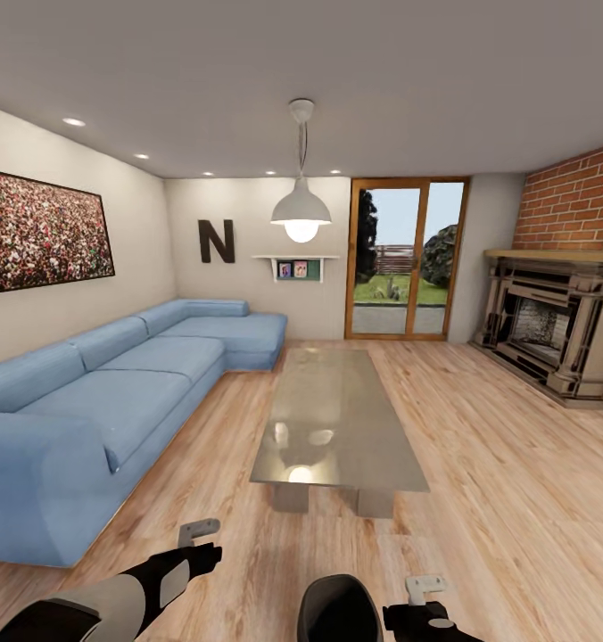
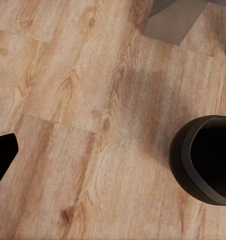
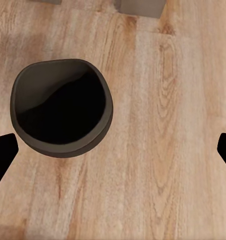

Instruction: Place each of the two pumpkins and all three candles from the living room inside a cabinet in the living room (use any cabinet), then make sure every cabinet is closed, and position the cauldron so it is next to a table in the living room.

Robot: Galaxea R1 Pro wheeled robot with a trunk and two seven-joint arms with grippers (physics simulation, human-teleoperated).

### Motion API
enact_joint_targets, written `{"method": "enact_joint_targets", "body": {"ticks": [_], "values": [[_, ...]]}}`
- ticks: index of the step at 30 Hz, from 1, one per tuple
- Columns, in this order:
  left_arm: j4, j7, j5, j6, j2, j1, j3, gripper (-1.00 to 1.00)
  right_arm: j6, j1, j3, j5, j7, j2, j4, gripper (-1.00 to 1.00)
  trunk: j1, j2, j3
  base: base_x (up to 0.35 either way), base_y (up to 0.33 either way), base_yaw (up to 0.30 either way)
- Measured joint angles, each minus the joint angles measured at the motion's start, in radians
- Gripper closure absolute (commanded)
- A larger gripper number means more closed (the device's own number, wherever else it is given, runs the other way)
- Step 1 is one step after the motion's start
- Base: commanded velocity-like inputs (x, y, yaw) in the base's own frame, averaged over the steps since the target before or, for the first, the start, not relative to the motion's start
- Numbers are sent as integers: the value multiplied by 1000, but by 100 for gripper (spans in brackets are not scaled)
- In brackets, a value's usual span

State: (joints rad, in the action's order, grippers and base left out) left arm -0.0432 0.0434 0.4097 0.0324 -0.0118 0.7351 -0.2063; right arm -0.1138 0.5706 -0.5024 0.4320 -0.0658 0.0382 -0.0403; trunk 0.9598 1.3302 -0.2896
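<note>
The black cauldron (image 1: 337,611) stands upright and empty on the wooden floor, a short way in front of the near end of the grey glossy table (image 1: 337,419). My left gripper (image 1: 199,539) hovers to its left and my right gripper (image 1: 426,590) just to its right, both apart from it. In the right wrist view the cauldron (image 3: 62,107) sits beside the open right gripper (image 3: 113,155), whose fingertips (image 3: 2,152) stand wide apart. The left wrist view has the cauldron (image 2: 205,160) off to one side of the open left gripper (image 2: 113,155). The pumpkins, candles and cabinet are out of view.
A blue corner sofa (image 1: 114,392) runs along the left wall. At the right, a fireplace (image 1: 551,325) is set against a brick wall. A glass door (image 1: 407,259) is at the far end. Open wooden floor (image 1: 516,481) lies right of the table. A table leg (image 3: 140,6) is near the cauldron.
</note>
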Motion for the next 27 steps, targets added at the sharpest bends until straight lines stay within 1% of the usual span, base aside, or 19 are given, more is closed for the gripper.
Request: {"method": "enact_joint_targets", "body": {"ticks": [1,8,10,12,14,16,19,22,25,26,27], "values": [[0,-1,-1,1,-10,0,0,-100,-1,0,0,0,0,1,0,-100,0,0,0,0,0,0],[2,3,0,15,-36,0,1,-100,9,0,1,0,-1,1,1,-100,0,0,0,0,0,0],[5,4,-1,53,-51,0,2,-100,15,0,5,1,0,0,2,-100,0,0,0,0,0,0],[7,4,-2,79,-59,0,1,-100,21,0,8,2,0,0,3,-100,0,0,0,0,0,0],[14,5,-3,133,-73,0,2,-100,54,0,15,4,0,0,4,-100,0,0,0,0,0,0],[26,6,-4,160,-87,0,2,-100,89,1,24,6,1,-1,5,-100,0,0,0,0,0,0],[37,10,-4,175,-99,0,2,-100,124,2,31,7,2,-1,5,-100,0,0,0,0,0,0],[45,29,-5,186,-117,0,1,-100,159,3,35,7,2,-2,6,-100,0,0,0,0,0,0],[51,61,-6,191,-142,1,-1,-100,179,5,38,9,2,-2,6,-100,0,0,0,0,0,0],[54,65,-8,193,-145,1,-2,-100,182,6,39,9,2,-3,6,-100,0,0,0,0,0,0],[69,72,-22,211,-152,1,-6,-100,197,9,40,16,2,-3,6,-100,0,0,0,0,0,0]]}}
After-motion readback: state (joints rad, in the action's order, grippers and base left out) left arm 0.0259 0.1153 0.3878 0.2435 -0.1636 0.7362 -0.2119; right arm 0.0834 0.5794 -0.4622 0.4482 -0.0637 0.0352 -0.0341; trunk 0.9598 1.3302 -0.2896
